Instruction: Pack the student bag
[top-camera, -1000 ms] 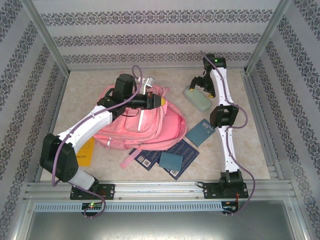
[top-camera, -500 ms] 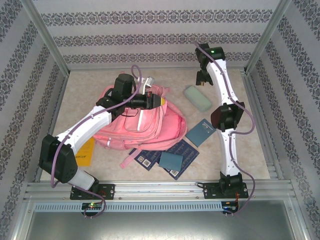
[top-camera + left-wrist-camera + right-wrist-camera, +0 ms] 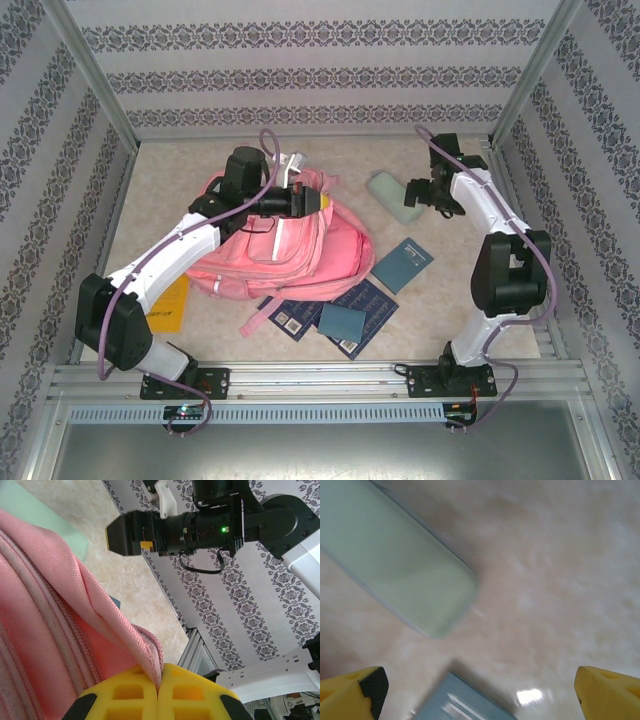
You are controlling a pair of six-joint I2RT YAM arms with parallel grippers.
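Observation:
The student bag (image 3: 285, 250), a big pink backpack, lies left of the table's middle. My left gripper (image 3: 318, 200) is at its far top edge, shut on a fold of the pink fabric. In the left wrist view the yellow fingers (image 3: 125, 692) pinch the bag's hem (image 3: 150, 655) between them. A pale-green oblong case (image 3: 392, 196) lies at the back right. My right gripper (image 3: 413, 193) hangs open just right of it, nothing between its fingers. The right wrist view has the case (image 3: 395, 555) at upper left, above the wide-apart yellow fingertips (image 3: 350, 687).
Blue booklets (image 3: 403, 264) (image 3: 343, 322) and dark blue books (image 3: 365, 300) lie in front of and right of the bag. An orange card (image 3: 170, 300) lies under the left arm. A blue booklet's corner (image 3: 455, 700) sits below the case. Metal frame posts and patterned walls surround the table.
The right arm has swung out to the right and its gripper has come up beside the green case. The left arm holds its grip on the bag, unmoved.

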